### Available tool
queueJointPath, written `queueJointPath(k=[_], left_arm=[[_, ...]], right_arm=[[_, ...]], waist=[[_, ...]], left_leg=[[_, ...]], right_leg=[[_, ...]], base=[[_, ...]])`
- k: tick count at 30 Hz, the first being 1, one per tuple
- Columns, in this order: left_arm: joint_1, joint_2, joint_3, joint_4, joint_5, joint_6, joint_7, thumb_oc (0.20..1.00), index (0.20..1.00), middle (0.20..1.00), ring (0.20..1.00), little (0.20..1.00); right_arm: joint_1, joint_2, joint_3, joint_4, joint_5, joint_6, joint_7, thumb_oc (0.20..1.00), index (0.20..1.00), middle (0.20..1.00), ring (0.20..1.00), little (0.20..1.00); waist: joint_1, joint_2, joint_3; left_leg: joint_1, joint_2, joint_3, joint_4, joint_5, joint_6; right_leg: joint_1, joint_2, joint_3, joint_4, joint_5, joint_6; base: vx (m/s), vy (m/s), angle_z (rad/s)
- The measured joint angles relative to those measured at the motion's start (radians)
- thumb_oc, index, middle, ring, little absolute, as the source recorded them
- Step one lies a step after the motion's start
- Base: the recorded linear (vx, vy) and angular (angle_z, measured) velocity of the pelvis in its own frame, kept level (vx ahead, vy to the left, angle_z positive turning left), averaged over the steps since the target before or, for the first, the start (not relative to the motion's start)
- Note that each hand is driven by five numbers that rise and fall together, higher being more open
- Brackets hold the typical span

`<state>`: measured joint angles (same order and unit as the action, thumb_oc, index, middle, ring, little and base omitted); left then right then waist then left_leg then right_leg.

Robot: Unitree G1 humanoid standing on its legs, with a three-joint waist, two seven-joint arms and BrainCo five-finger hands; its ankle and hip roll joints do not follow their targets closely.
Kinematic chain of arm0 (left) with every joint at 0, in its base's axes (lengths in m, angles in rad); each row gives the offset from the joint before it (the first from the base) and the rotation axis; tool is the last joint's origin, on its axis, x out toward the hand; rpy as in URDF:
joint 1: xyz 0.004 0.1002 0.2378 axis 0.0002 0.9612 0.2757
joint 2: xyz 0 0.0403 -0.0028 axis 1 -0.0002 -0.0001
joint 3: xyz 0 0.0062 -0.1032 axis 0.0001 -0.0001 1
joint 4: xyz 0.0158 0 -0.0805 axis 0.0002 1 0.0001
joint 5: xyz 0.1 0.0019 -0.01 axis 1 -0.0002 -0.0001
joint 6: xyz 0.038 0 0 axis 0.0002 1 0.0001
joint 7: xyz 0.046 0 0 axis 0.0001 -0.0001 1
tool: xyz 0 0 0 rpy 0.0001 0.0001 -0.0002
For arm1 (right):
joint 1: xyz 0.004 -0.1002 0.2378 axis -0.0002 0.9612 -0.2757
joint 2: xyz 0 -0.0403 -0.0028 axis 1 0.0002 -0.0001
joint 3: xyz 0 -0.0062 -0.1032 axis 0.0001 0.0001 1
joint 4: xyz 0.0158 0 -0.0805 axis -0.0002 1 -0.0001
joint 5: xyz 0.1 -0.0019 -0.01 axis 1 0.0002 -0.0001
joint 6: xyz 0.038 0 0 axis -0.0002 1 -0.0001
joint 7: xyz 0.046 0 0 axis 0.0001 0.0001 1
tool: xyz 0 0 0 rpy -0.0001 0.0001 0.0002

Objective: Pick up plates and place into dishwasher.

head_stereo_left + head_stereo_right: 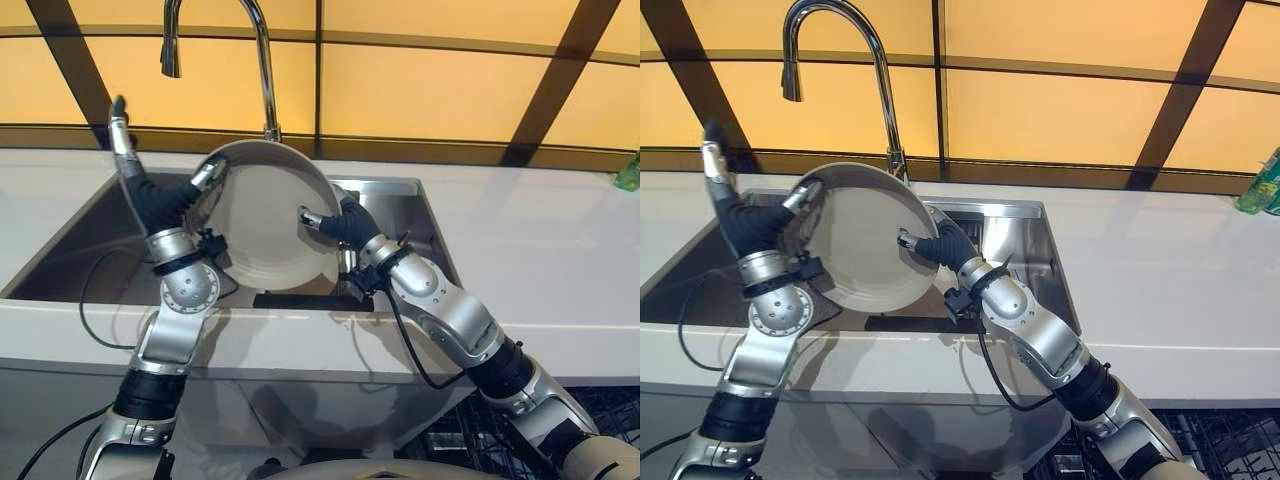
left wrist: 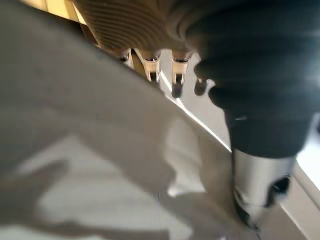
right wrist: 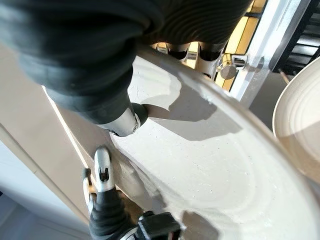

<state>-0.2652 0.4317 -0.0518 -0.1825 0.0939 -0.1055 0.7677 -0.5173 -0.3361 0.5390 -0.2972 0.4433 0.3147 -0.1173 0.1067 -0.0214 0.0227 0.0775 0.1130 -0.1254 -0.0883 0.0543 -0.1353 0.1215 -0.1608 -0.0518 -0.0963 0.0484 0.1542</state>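
Over the sink (image 1: 400,205), right hand (image 1: 335,222) is clamped on the plate (image 1: 268,215)'s rim, left hand (image 1: 150,195) is open beside it with spread fingers. I'd keep it upright and steady.

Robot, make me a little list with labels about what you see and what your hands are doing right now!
plate: large pale plate held tilted on edge above the sink
left hand: left hand at the plate's left rim, one finger pointing up
right hand: right hand pinching the plate's right rim, thumb on its face
faucet: chrome faucet behind the plate
counter: white countertop
second plate: another plate in the right wrist view
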Motion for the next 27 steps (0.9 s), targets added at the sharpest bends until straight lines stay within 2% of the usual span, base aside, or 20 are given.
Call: queueJointPath(k=[7, 13, 19, 22, 27], left_arm=[[0.0, -0.002, 0.001, -0.002, -0.002, -0.012, 0.02, 1.0, 1.0, 1.0, 1.0, 1.0], [0.0, -0.003, -0.003, -0.002, -0.005, -0.018, 0.017, 1.0, 1.0, 1.0, 1.0, 1.0], [0.005, 0.002, 0.141, 0.002, -0.09, -0.02, 0.026, 1.0, 1.0, 1.0, 1.0, 1.0], [0.018, 0.005, 0.156, 0.006, -0.116, -0.035, 0.016, 1.0, 1.0, 1.0, 1.0, 1.0], [0.025, 0.026, 0.161, 0.025, -0.156, -0.038, -0.013, 1.0, 1.0, 1.0, 1.0, 1.0]], right_arm=[[0.0, -0.004, -0.021, -0.01, -0.016, 0.0, 0.008, 0.2, 0.2, 0.2, 0.2, 0.2], [-0.001, -0.039, -0.057, -0.018, -0.111, -0.023, 0.013, 0.2, 0.2, 0.2, 0.2, 0.2], [0.011, -0.208, -0.288, 0.013, -0.217, -0.041, -0.056, 0.2, 0.2, 0.2, 0.2, 0.2], [0.055, -0.266, -0.373, 0.018, -0.244, -0.077, -0.069, 0.2, 0.2, 0.2, 0.2, 0.2], [0.154, -0.312, -0.466, 0.034, -0.256, -0.119, -0.097, 0.2, 0.2, 0.2, 0.2, 0.2]], waist=[[-0.011, 0.002, 0.002], [-0.022, 0.006, 0.004], [-0.063, 0.003, 0.005], [-0.095, 0.003, 0.006], [-0.151, -0.002, 0.011]], left_leg=[[0.003, 0.0, 0.01, 0.0, 0.0, 0.0], [0.011, 0.0, 0.018, 0.0, -0.002, -0.002], [0.017, 0.0, 0.055, -0.001, -0.006, 0.0], [0.028, 0.0, 0.076, 0.0, -0.009, 0.001], [0.052, -0.002, 0.126, -0.005, -0.022, 0.003]], right_leg=[[-0.004, 0.0, 0.01, 0.0, 0.0, 0.0], [-0.005, 0.0, 0.02, 0.0, 0.0, 0.0], [-0.019, -0.001, 0.058, 0.001, 0.008, 0.002], [-0.023, -0.001, 0.079, 0.005, 0.012, 0.004], [-0.029, -0.002, 0.127, 0.006, 0.016, 0.006]], base=[[-0.03, 0.025, -0.04], [-0.04, 0.043, -0.04], [-0.03, 0.065, -0.18], [-0.03, 0.066, -0.22], [-0.03, 0.08, -0.26]])
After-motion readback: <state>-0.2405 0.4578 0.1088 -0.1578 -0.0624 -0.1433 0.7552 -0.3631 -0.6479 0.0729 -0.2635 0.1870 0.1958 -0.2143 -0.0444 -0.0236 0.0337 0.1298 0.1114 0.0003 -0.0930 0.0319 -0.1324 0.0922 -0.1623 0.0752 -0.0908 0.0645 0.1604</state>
